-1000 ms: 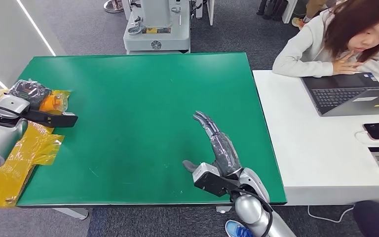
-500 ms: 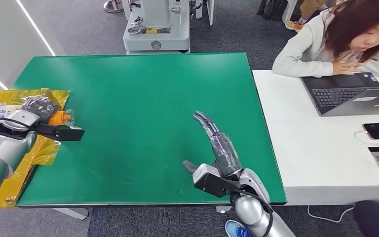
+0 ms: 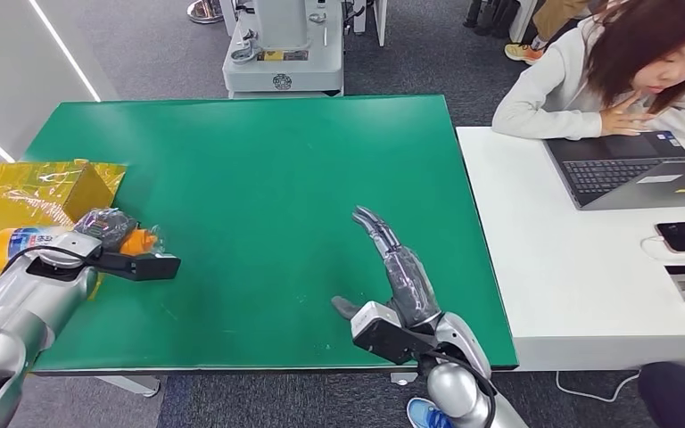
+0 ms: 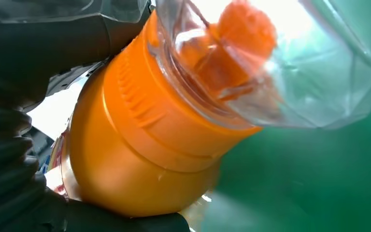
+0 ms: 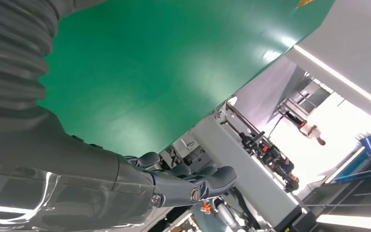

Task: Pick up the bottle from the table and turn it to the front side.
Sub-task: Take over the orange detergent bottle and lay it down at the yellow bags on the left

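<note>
So the left robot hand [image 3: 107,227] has the bottle [image 3: 31,241] clamped in its dark fingers near the neck end. The bottle lies sideways, held over the left side of the green counter [image 3: 259,169]. Its orange cap end [image 3: 140,240] pokes out of the hand toward the middle of the counter, and the body with the blue and white label sticks out the other way, toward the counter's edge. In the left wrist view you get a really close look: the orange shoulder of the bottle [image 4: 140,140] sits right against the dark fingers [image 4: 9,159], with a clear cover over the orange cap [image 4: 251,43] pointing away from the hand at the green surface. I can't tell whether the bottle touches the counter or hangs just above it.

Just beyond the left robot hand, on the far side of the bottle, there's a box wrapped in crinkly yellow tape on the counter's left side.

The right robot hand [image 3: 392,267] is well apart from the bottle, over the near right part of the counter. Its fingers are stretched out pretty much straight, thumb off to the side, nothing in it. The right wrist view shows the same thing, the fingers [image 5: 193,186] extended over the green top.

Off to the right of that hand a person [image 3: 624,80] sits at a white desk [image 3: 553,259] with a laptop [image 3: 633,169].
</note>
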`<state>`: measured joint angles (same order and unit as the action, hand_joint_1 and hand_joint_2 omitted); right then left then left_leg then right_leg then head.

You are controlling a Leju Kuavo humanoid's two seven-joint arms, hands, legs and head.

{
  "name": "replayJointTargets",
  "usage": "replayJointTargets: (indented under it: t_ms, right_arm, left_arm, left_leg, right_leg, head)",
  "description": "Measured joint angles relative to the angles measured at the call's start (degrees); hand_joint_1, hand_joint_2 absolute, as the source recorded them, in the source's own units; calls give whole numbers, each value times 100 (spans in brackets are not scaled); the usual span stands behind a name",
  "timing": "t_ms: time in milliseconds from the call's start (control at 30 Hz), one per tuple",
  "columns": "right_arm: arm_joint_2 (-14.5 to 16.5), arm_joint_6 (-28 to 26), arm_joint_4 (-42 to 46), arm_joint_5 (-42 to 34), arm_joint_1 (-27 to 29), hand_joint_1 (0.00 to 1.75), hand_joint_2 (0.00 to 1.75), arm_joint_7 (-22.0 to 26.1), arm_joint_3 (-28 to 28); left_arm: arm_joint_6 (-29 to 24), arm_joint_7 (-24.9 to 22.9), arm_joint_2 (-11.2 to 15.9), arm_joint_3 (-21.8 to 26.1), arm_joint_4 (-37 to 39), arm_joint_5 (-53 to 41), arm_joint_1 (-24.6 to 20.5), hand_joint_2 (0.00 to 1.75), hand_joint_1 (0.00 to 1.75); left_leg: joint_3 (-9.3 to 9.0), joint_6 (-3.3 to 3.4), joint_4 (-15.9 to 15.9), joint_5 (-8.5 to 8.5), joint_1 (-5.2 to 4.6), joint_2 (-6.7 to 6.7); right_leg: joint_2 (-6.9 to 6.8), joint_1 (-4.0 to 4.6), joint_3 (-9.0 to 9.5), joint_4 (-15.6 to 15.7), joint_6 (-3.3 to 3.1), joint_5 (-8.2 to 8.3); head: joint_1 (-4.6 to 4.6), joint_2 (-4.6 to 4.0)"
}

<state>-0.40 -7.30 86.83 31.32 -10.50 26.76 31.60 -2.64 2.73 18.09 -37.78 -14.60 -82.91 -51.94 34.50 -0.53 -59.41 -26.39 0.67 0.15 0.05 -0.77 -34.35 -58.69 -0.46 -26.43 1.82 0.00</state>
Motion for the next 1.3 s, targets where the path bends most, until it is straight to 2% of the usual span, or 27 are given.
replayJointTargets:
  t_ms: [100, 167, 200, 300, 333, 367, 733, 1100, 1200, 1233, 1300]
  right_arm:
    - [-4, 25, 45, 18, 28, 0, 175, -25, -39]
    - [-5, 50, 78, 40, 39, 0, 175, -54, -52]
    - [-5, 62, 93, 55, 44, 0, 175, -70, -58]
    - [-5, 84, 123, 88, 57, 0, 175, -100, -78]
    - [-5, 90, 127, 93, 59, 0, 175, -102, -82]
    - [-6, 94, 130, 93, 61, 0, 175, -104, -85]
    - [-23, 96, 132, 97, 100, 0, 175, -101, -162]
    - [-25, 96, 132, 107, 105, 0, 175, -95, -176]
    - [-25, 96, 132, 54, 119, 0, 175, -82, -194]
    - [-26, 96, 132, 13, 129, 0, 175, -71, -206]
    - [-27, 96, 132, -88, 155, 0, 175, -40, -231]
  left_arm:
    - [-131, 0, -53, 147, 0, 186, 115, 175, 174]
    - [-201, 0, -88, 283, 0, 302, 181, 175, 157]
    - [-216, 0, -104, 347, 0, 330, 210, 175, 138]
    - [-219, 0, -150, 480, 0, 368, 278, 175, 30]
    - [-219, 0, -163, 513, 0, 381, 293, 175, 6]
    - [-220, 0, -175, 541, 0, 398, 306, 175, 0]
    - [-257, 34, -286, 765, 0, 456, 381, 175, 0]
    - [-619, 174, -360, 954, -2, 671, 431, 175, 0]
    - [-1572, 930, -674, 1706, -97, 1829, 617, 175, 0]
    - [-1735, 1257, -812, 2033, -150, 2308, 693, 175, 0]
    - [-1551, 1772, -1021, 2461, -252, 2943, 815, 175, 0]
  left_leg:
    - [0, 0, 0, 0, 0, 0]
    - [0, 0, 0, 0, 0, 0]
    - [0, 0, 0, 0, 0, 0]
    - [0, 0, 0, 0, 0, 0]
    - [0, 0, 0, 0, 0, 0]
    - [0, 0, 0, 0, 0, 0]
    - [0, 0, 0, 0, 0, -1]
    - [0, 0, 0, 0, 0, -1]
    - [-1, 1, 0, -1, -2, -4]
    - [0, 1, -1, -1, -3, -5]
    - [0, 1, -1, -1, -3, -8]
  right_leg:
    - [0, 0, 0, 0, 0, 0]
    - [0, 0, 0, 0, 0, 0]
    - [0, 0, 0, 0, 0, 0]
    - [0, 0, 0, 0, 0, 0]
    - [0, 0, 0, 0, 0, 0]
    - [0, 0, 0, 0, 0, 0]
    - [-1, 0, 1, 0, 0, 0]
    - [-1, 0, 0, 0, 0, 0]
    - [-5, -2, 1, 3, 0, 0]
    - [-7, -2, 2, 4, 0, 0]
    - [-10, -3, 2, 6, 1, 0]
  head:
    - [0, 0]
    - [0, 0]
    - [-1, 0]
    - [-1, 0]
    - [-1, 0]
    - [-1, 0]
    - [-1, 0]
    - [0, 0]
    - [0, 0]
    - [-1, 0]
    - [-1, 0]
